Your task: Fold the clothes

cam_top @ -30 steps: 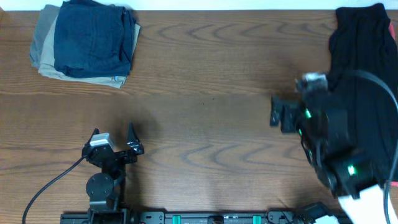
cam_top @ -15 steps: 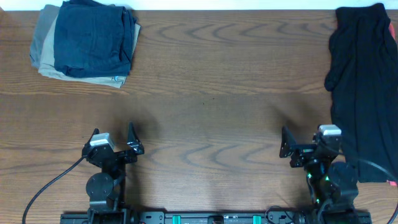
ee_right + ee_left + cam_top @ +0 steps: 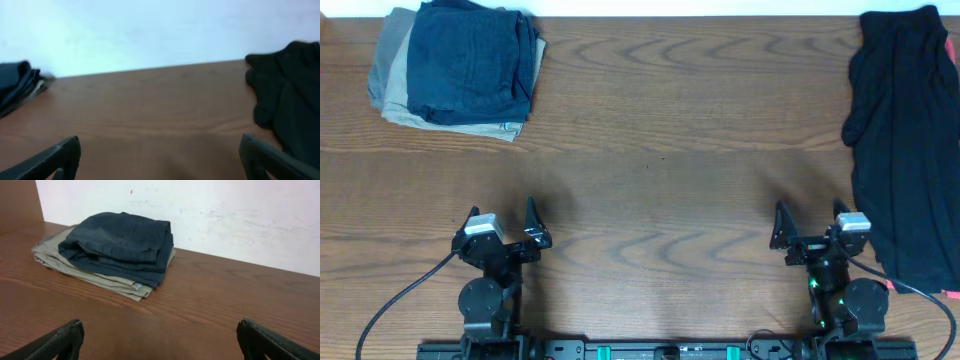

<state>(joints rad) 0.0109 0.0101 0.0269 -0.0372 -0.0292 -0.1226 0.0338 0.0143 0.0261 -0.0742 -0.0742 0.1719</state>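
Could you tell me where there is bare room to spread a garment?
The table is bare across its middle, between the folded stack far left and the black garment along the right edge. The near edge is crowded by the left claw and right claw.

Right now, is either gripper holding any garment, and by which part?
Nothing is held. The left gripper and right gripper both stand open and empty, touching neither the folded stack nor the black garment.
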